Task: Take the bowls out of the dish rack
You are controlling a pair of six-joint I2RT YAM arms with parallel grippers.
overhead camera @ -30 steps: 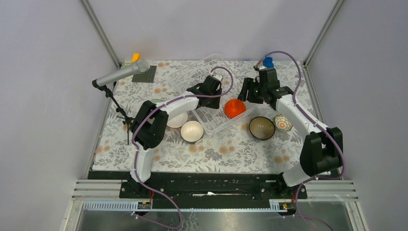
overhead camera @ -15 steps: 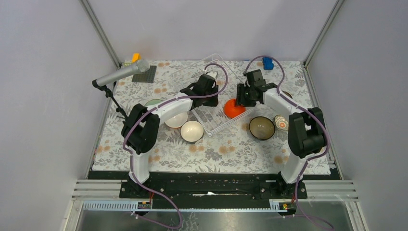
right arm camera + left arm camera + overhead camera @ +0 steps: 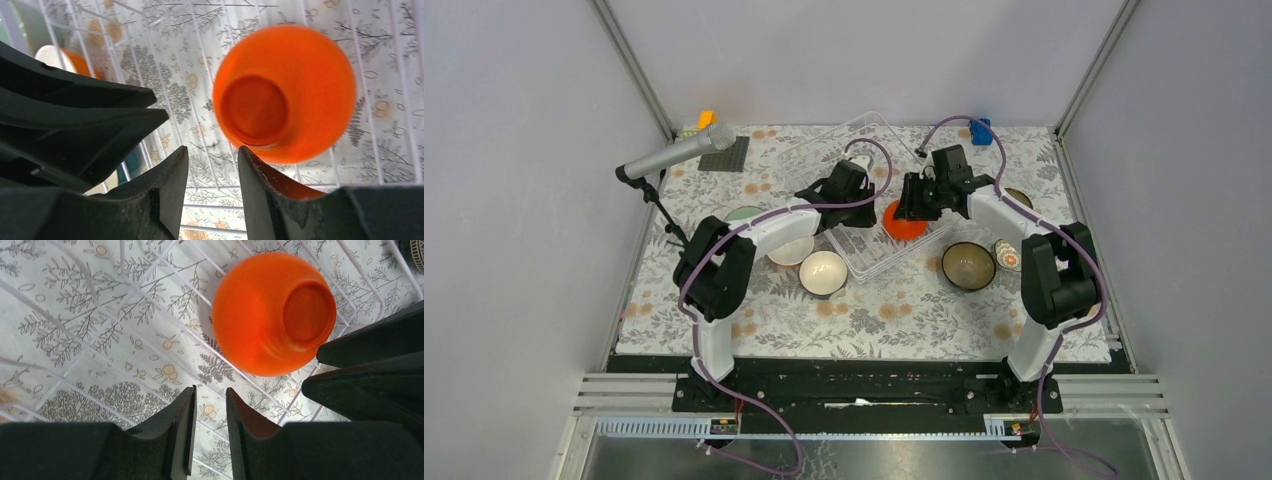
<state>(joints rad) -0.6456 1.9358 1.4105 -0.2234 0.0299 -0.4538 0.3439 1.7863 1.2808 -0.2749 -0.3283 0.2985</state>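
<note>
Overhead, shows a flower-printed table (image 3: pixel 874 310) with two arms reaching from either side into a clear wire dish rack (image 3: pixel 829 133) at the far middle. Finds one orange bowl (image 3: pixel 904 220) lying upside down on the rack's grid, foot ring up, near the rack's right edge. Places the left gripper (image 3: pixel 210 390) just beside that bowl, jaws a narrow slit apart and clamping nothing, only wire and cloth between them. Places the right gripper (image 3: pixel 212 149) at the bowl's other side, jaws parted and likewise empty, one fingertip close to the bowl's rim; cannot tell whether touching. Lists, outside the rack on the cloth, a white bowl (image 3: pixel 823 272) and a cream bowl (image 3: pixel 792 250) to the left, and a dark brown bowl (image 3: pixel 969 265) and a patterned bowl (image 3: pixel 1010 255) to the right. Includes a grey microphone (image 3: pixel 674 155) on a stand at far left.
</note>
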